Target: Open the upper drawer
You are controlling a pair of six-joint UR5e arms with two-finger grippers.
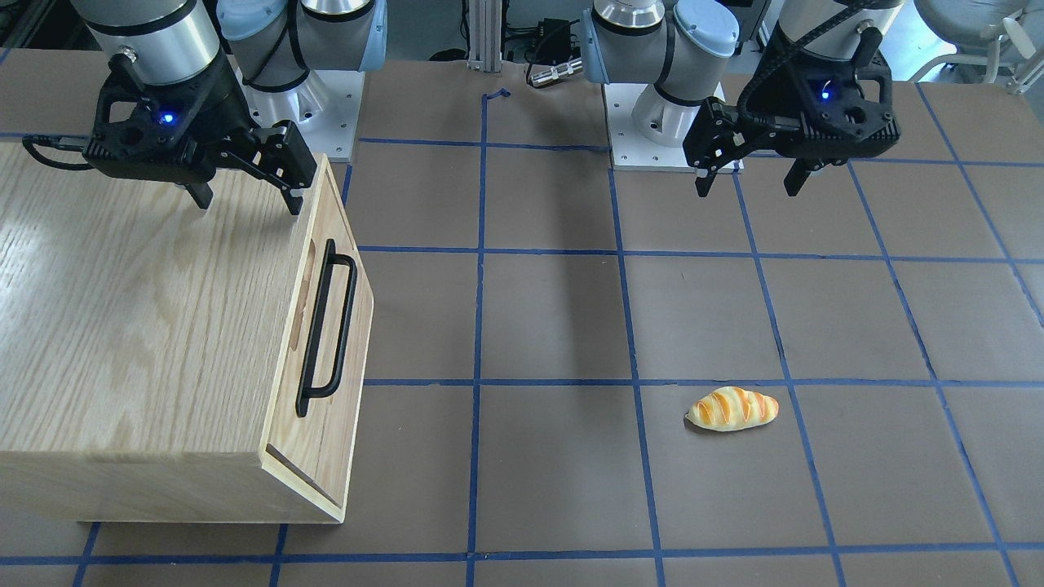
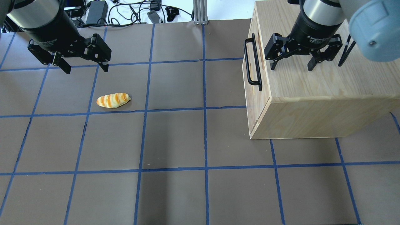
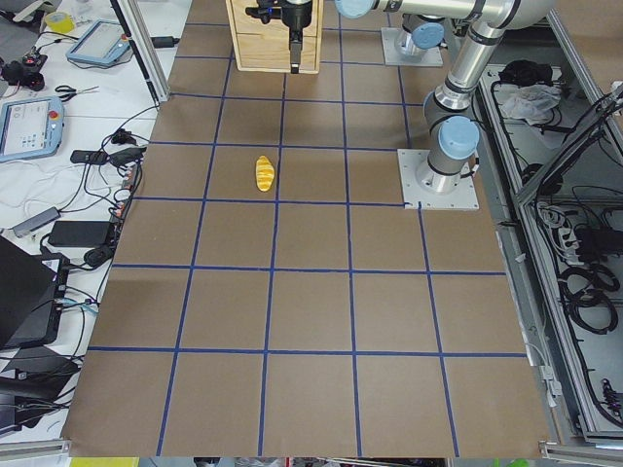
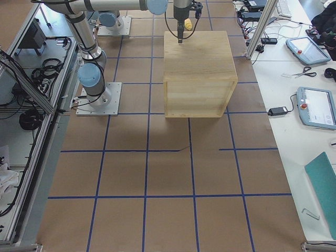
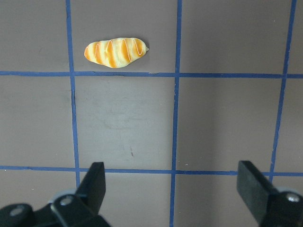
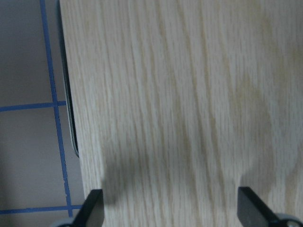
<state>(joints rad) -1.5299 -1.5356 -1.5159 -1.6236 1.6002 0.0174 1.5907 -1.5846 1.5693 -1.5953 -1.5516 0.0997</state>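
Observation:
A light-wood cabinet stands on the table. Its upper drawer front carries a long black bar handle and sits flush, shut. The handle also shows in the overhead view and as a dark strip at the cabinet's edge in the right wrist view. My right gripper is open and empty, hovering over the cabinet top close behind the handle edge; it shows in the front view too. My left gripper is open and empty above the bare table, far from the cabinet.
A toy bread loaf lies on the brown table just in front of my left gripper, also in the left wrist view. Blue tape lines grid the table. Cables and devices lie beyond the far edge.

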